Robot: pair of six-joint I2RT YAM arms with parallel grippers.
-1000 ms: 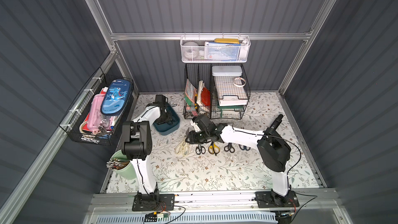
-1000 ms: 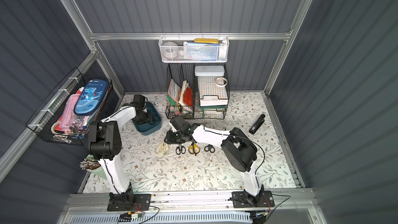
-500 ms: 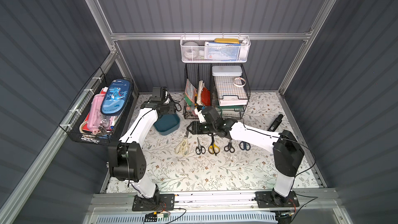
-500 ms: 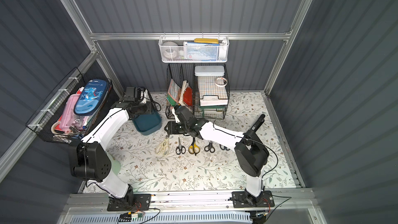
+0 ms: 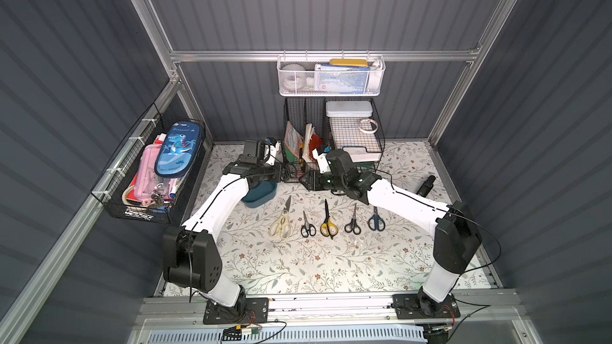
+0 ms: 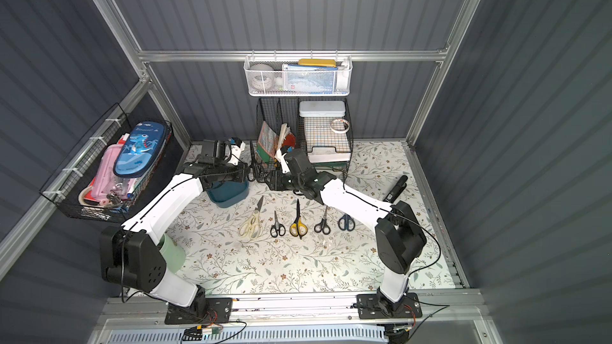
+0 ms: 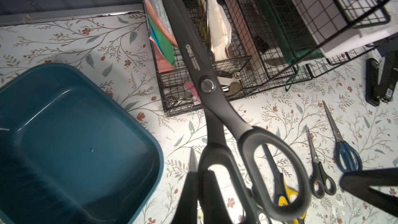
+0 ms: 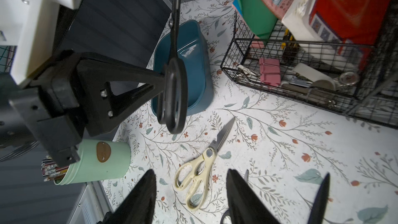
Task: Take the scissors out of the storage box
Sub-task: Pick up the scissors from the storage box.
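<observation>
My left gripper (image 7: 202, 170) is shut on one handle loop of the big black scissors (image 7: 206, 85), holding them in the air just right of the teal storage box (image 5: 260, 195), whose visible inside (image 7: 64, 126) is bare. In both top views the left gripper (image 5: 286, 172) (image 6: 253, 171) nearly meets my right gripper (image 5: 303, 180) (image 6: 270, 180). The right gripper (image 8: 190, 179) is open and holds nothing, facing the hanging black scissors (image 8: 174, 91). Several scissors lie in a row on the mat: cream (image 5: 281, 223), yellow-and-black (image 5: 328, 225), blue (image 5: 376, 220) and small black ones (image 5: 308, 226).
A black wire organizer (image 5: 331, 134) stands right behind both grippers. A mint pencil cup (image 8: 97, 158) sits at the front left. A black stapler-like object (image 5: 425, 185) lies at the right. A wire basket (image 5: 155, 167) hangs on the left wall, a white mesh basket (image 5: 331, 77) above.
The left gripper has carried the black scissors from over the box to the right. The right gripper has risen from the scissors row toward them and opened wider.
</observation>
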